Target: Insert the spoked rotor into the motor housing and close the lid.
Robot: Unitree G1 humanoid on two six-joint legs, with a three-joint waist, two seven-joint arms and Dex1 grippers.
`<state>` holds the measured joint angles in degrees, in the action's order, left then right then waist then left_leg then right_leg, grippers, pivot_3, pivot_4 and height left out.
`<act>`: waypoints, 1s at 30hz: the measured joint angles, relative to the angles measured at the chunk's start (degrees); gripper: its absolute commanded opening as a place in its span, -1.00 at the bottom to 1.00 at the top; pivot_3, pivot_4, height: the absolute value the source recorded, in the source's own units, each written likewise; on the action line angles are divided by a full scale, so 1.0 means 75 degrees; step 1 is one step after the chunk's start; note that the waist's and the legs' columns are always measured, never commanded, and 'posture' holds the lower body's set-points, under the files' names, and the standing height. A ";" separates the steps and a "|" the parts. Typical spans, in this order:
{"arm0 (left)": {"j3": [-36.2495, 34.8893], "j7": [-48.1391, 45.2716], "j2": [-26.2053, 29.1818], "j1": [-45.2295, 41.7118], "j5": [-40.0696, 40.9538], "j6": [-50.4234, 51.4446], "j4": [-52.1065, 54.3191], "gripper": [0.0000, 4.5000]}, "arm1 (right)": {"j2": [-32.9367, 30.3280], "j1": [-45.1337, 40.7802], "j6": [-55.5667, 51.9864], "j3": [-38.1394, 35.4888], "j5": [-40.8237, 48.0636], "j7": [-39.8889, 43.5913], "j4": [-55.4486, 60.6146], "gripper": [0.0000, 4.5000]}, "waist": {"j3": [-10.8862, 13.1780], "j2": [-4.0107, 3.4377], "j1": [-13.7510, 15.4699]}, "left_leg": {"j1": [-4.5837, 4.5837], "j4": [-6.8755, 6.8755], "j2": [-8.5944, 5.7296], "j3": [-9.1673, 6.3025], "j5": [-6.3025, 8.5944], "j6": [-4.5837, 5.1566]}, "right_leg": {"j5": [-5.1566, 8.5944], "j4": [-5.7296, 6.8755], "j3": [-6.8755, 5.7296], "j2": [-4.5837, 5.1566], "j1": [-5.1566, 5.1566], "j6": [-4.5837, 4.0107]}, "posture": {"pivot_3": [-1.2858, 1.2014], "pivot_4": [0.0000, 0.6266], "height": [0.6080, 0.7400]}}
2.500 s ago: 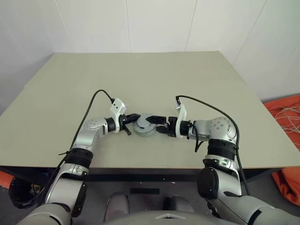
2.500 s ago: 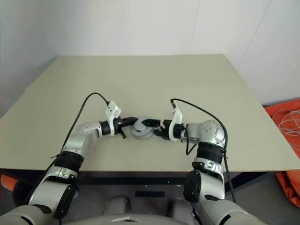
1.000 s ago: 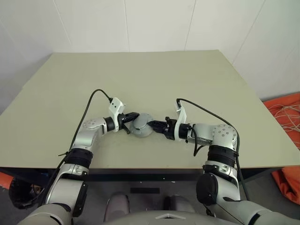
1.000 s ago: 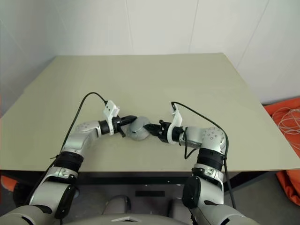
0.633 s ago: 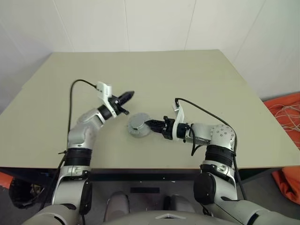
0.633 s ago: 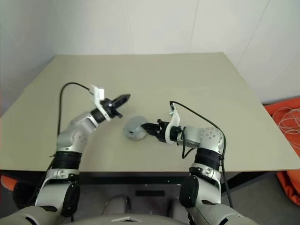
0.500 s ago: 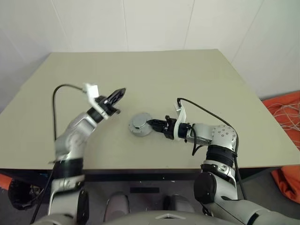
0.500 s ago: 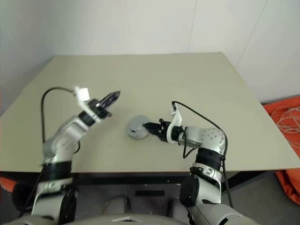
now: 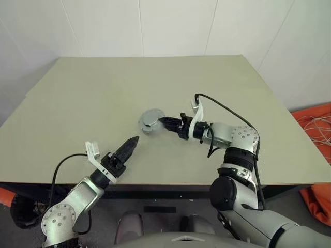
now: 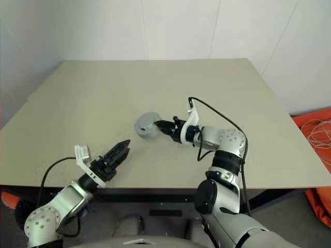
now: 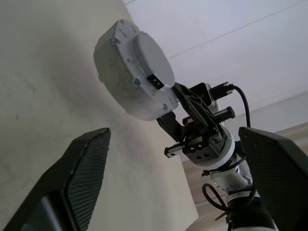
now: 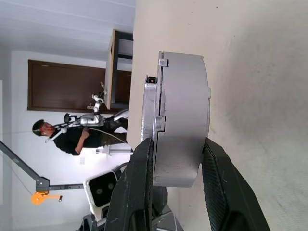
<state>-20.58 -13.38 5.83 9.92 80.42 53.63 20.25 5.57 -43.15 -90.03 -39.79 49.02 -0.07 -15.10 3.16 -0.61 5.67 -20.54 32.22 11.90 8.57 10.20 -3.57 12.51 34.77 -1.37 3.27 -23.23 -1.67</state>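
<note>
I can read no text, label, brand or number on anything here.

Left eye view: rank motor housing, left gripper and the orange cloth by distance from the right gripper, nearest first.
Measured from the right gripper, at table centre:
1. motor housing: clamped between its fingers, just to its left.
2. left gripper: open, over the table's near edge, left of the housing.
3. orange cloth: off the table, on the floor at far right.
</note>
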 measured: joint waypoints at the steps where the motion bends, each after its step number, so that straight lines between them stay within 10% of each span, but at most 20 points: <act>1: 0.0004 0.0063 -0.0025 0.0011 0.0090 -0.0010 -0.0001 1.00 | 0.0014 -0.0006 -0.0006 -0.0012 0.0000 -0.0009 0.0000 -0.46 | 0.0000 0.0000 -0.0003 | 0.0000 0.0000 -0.0001 0.0000 0.0000 0.0000 | -0.0001 0.0000 0.0001 0.0000 0.0000 0.0001 | 0.03 -1.00 1.00; 30: 0.0374 -0.0042 -0.0585 -0.1674 0.1508 -0.0966 -0.2545 1.00 | 0.0144 0.0518 -0.0259 0.0724 0.3787 -0.2555 0.0607 -0.46 | -0.0003 0.0005 0.0001 | 0.0014 0.0037 -0.0002 -0.0004 -0.0003 -0.0005 | -0.0039 0.0003 0.0006 0.0003 0.0037 0.0065 | 0.03 -1.00 1.00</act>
<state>-17.77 -13.69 1.44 -2.63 91.73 46.38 1.17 6.66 -39.27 -91.97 -34.36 77.42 -19.23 -10.55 3.14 -0.57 5.68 -20.44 32.50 11.88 8.54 10.18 -3.60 12.21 34.79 -1.32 3.30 -22.95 -1.19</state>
